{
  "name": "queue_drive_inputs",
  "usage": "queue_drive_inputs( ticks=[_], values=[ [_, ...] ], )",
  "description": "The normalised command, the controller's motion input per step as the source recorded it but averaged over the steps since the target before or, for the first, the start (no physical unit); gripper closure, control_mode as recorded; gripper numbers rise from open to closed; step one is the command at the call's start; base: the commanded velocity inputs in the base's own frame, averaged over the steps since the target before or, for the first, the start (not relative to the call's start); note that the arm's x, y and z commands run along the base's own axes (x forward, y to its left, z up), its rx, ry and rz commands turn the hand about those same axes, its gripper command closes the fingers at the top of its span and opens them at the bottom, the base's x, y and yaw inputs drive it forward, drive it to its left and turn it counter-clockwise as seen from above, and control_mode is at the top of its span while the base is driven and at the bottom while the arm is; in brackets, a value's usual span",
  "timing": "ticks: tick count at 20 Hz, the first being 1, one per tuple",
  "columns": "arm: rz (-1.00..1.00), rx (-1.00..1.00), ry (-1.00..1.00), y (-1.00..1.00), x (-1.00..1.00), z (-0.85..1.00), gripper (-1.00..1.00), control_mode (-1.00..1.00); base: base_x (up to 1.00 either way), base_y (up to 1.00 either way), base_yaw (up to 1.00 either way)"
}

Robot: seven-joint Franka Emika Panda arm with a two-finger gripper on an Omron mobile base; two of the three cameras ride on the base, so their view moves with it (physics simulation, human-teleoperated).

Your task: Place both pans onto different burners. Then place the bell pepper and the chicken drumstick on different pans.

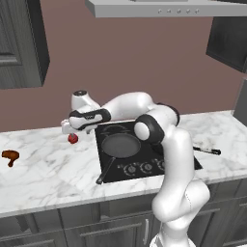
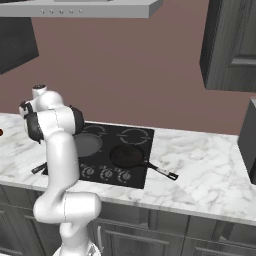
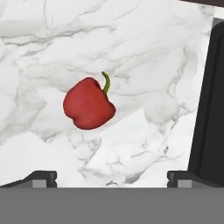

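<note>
Near edge of the worktop (image 1: 53, 178): white marble is seen, bare at the front, with dark cabinet fronts below.
Cooktop (image 1: 144, 166): a flat black glass panel is set into the worktop, its row of knobs along the near edge.
Wide pan (image 1: 120, 144): the shallow dark grey pan is seated on the near left burner, its long handle pointing toward the near left and reaching over the cooktop's edge.
Smaller pan (image 2: 127, 156): the blacker pan is seated on the near right burner, its handle laid out to the right onto the marble.
Chicken drumstick (image 1: 9, 156): it is found far to the left on the worktop, well apart from the cooktop.
Bell pepper (image 3: 89, 104): the red pepper lies on the marble just left of the cooktop, green stem toward the far right.
Claw (image 1: 71, 129): it is held above the pepper, fingers spread wide, nothing gripped.
Far side: a brown wall is seen, with a range hood (image 1: 164, 7) above.
</note>
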Motion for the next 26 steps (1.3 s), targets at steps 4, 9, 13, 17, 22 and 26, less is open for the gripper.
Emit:
queue_drive_inputs(
  ticks=[4,9,13,17,22,26],
  values=[
    [0.04,0.00,-0.01,0.21,0.06,-0.02,-1.00,-1.00,0.00,0.00,0.00],
    [0.06,0.00,-0.02,0.15,0.11,-0.01,-1.00,-1.00,0.00,0.00,0.00],
    [0.05,0.00,-0.04,0.09,0.22,-0.03,-1.00,-1.00,0.00,0.00,0.00],
    [0.03,0.00,-0.06,0.04,0.18,-0.09,-1.00,-1.00,0.00,0.00,0.00],
    [0.02,0.00,-0.04,0.04,0.11,-0.16,-1.00,-1.00,0.00,0.00,0.00],
    [0.01,0.00,-0.02,0.08,0.01,-0.21,-1.00,-1.00,0.00,0.00,0.00]
  ],
)
